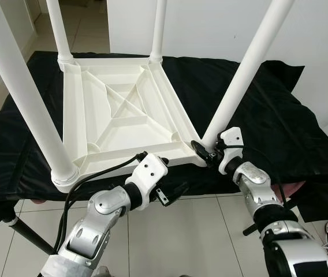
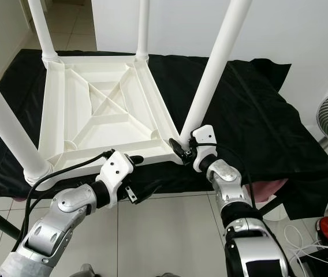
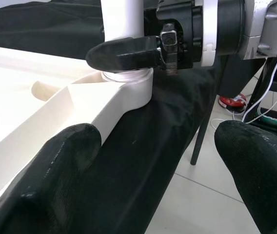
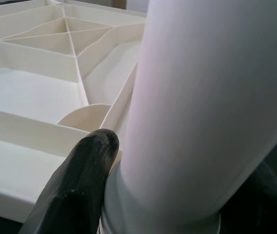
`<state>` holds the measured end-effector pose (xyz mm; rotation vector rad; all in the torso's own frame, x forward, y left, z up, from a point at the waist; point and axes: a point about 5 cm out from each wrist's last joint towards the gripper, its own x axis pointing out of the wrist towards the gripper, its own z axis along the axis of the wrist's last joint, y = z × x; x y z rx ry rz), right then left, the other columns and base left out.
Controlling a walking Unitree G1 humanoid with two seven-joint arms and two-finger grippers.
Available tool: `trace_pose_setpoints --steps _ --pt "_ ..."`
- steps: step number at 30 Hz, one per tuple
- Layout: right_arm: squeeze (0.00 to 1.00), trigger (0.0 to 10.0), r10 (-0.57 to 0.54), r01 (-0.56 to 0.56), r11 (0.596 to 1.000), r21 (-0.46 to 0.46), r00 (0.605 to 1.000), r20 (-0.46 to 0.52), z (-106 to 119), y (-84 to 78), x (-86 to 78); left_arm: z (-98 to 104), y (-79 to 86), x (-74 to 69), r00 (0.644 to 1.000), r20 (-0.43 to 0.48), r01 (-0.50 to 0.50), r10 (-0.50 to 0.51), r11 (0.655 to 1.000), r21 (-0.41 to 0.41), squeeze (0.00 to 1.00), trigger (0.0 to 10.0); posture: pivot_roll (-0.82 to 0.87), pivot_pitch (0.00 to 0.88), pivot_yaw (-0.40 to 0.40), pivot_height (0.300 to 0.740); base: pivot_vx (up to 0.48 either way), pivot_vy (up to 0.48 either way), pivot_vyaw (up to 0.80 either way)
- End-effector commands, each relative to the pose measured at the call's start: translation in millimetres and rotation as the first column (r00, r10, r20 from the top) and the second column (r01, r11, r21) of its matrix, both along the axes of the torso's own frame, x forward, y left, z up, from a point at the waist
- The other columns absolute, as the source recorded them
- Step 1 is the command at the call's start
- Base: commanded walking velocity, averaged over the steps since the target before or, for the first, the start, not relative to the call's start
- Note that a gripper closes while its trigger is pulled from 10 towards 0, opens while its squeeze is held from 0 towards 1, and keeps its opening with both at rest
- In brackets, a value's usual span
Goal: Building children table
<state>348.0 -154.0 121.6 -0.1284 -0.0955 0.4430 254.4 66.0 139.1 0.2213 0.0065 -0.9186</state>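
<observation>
My right gripper (image 1: 205, 151) is clamped round the base of the near right leg (image 1: 242, 78), seating it in the upturned tabletop (image 1: 123, 115) on the black cloth (image 1: 268, 109). My left gripper (image 1: 152, 167) hovers spread beside the near rim. Next I judge a firm twist or press home. Four legs, one top.

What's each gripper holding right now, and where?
Right gripper clamps the near-right table leg at its base by the socket. Left gripper is open, holding nothing.
</observation>
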Motion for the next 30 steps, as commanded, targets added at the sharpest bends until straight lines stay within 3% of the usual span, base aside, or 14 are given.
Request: trace_pose_setpoints --steps 1,5,7,8,9,13,19,22,23,27,30 --pt "0.0 10.0 -0.054 0.053 0.998 0.031 0.997 0.047 9.5 5.1 -1.2 0.3 1.7 3.5 0.999 0.028 -0.041 0.041 0.999 0.013 0.0 10.0 0.04 0.037 -0.106 0.74 0.0 0.0 0.0" --pt "0.0 10.0 -0.099 0.095 0.993 0.072 0.994 0.048 7.1 17.5 -11.2 1.0 6.9 6.8 0.998 0.037 -0.054 0.053 0.998 0.025 0.0 10.0 0.04 0.042 -0.105 0.74 0.0 0.0 0.0" --pt "0.0 10.0 -0.206 0.204 0.976 0.078 0.978 0.019 1.8 26.7 -20.6 1.6 11.5 8.9 0.997 0.041 -0.063 0.062 0.997 0.034 0.0 10.0 0.03 0.046 -0.104 0.74 0.0 0.0 0.0" --pt "0.0 10.0 -0.206 0.204 0.976 0.078 0.978 0.019 1.8 26.7 -20.6 1.6 11.5 8.9 0.997 0.041 -0.063 0.062 0.997 0.034 0.0 10.0 0.03 0.046 -0.104 0.74 0.0 0.0 0.0" --pt "0.0 10.0 -0.287 0.286 0.957 0.058 0.958 0.009 -1.7 31.1 -26.6 1.4 14.2 10.0 0.997 0.044 -0.068 0.066 0.997 0.042 0.0 10.0 0.03 0.047 -0.103 0.74 0.0 0.0 0.0" --pt "0.0 10.0 -0.362 0.363 0.929 0.078 0.932 -0.028 -5.0 42.0 -32.5 4.1 13.9 11.8 0.997 0.063 -0.055 0.052 0.997 0.054 0.0 10.0 0.03 0.049 -0.111 0.74 0.0 0.0 0.0" --pt "0.0 10.0 -0.367 0.37 0.924 0.098 0.929 -0.046 -3.6 51.1 -37.2 8.9 13.3 17.2 0.995 0.083 -0.064 0.06 0.997 0.048 0.0 10.0 0.03 0.042 -0.104 0.74 0.0 0.0 0.0" --pt "0.0 10.0 -0.369 0.372 0.923 0.1 0.928 -0.048 -1.7 45.7 -37.5 8.9 13.3 18.6 0.994 0.086 -0.067 0.063 0.997 0.046 0.0 10.0 0.02 0.038 -0.101 0.74 0.0 0.0 0.0" --pt "1.0 10.0 -0.363 0.365 0.926 0.1 0.931 -0.044 0.7 40.9 -38.0 8.7 13.4 18.6 0.994 0.085 -0.067 0.063 0.997 0.045 0.0 10.0 0.02 0.037 -0.1 0.74 0.0 0.0 0.0" --pt "1.0 10.0 -0.349 0.351 0.93 0.104 0.936 -0.044 2.4 37.2 -38.1 8.6 13.6 18.4 0.994 0.084 -0.068 0.064 0.997 0.044 0.0 10.0 0.02 0.035 -0.1 0.74 0.0 0.0 0.0" --pt "1.0 10.0 -0.258 0.26 0.962 0.081 0.966 -0.03 6.7 24.0 -36.0 7.1 14.9 16.9 0.994 0.08 -0.073 0.069 0.996 0.043 0.0 10.0 0.03 0.028 -0.099 0.74 0.0 0.0 0.0"
